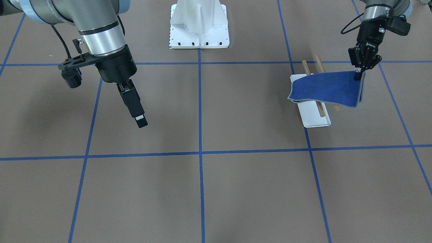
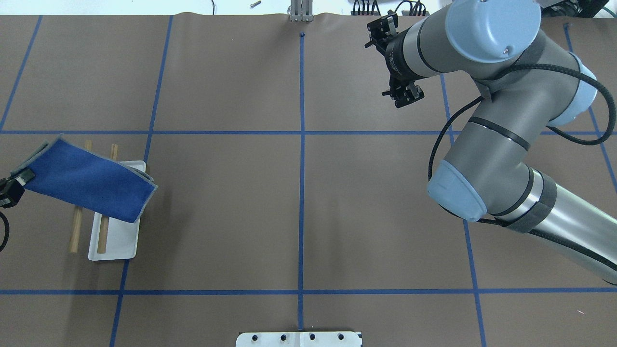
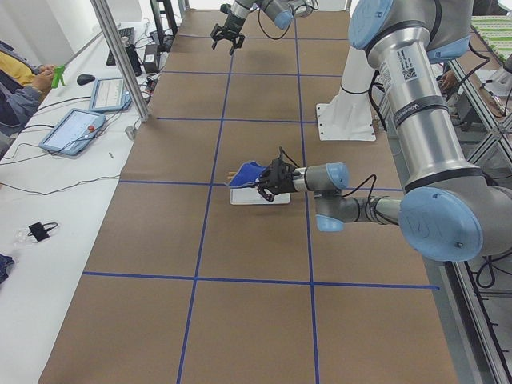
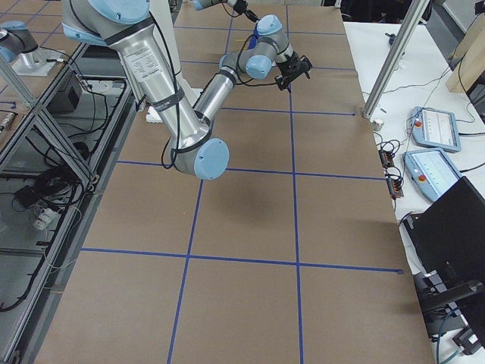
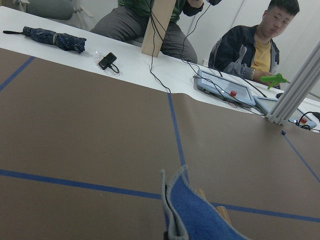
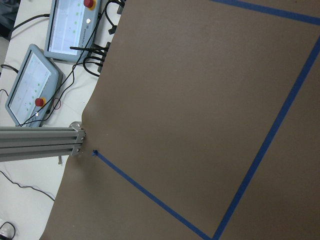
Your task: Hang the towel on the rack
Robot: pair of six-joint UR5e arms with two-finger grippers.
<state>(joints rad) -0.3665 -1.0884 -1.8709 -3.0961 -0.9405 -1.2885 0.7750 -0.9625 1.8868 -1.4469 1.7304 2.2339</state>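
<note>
The blue towel (image 1: 325, 89) hangs doubled over above the rack and covers the middle of the rack's two wooden dowels (image 1: 320, 109). The rack's white tray base (image 1: 315, 121) shows below it. My left gripper (image 1: 358, 76) is shut on the towel's outer edge and holds that end up; the other end sags over the tray. The overhead view shows the towel (image 2: 87, 180), the tray (image 2: 118, 241) and the left gripper (image 2: 8, 190) at the left edge. The towel's grey edge (image 5: 170, 210) shows at the bottom middle of the left wrist view. My right gripper (image 1: 140, 118) is open and empty, far from the rack; the overhead view shows it too (image 2: 406, 95).
The white bolted robot pedestal (image 1: 199, 27) stands at the table's middle on the robot's side. Blue tape lines cross the brown table. Operators, tablets (image 5: 225, 87) and a metal post (image 5: 292, 95) are beyond the far edge.
</note>
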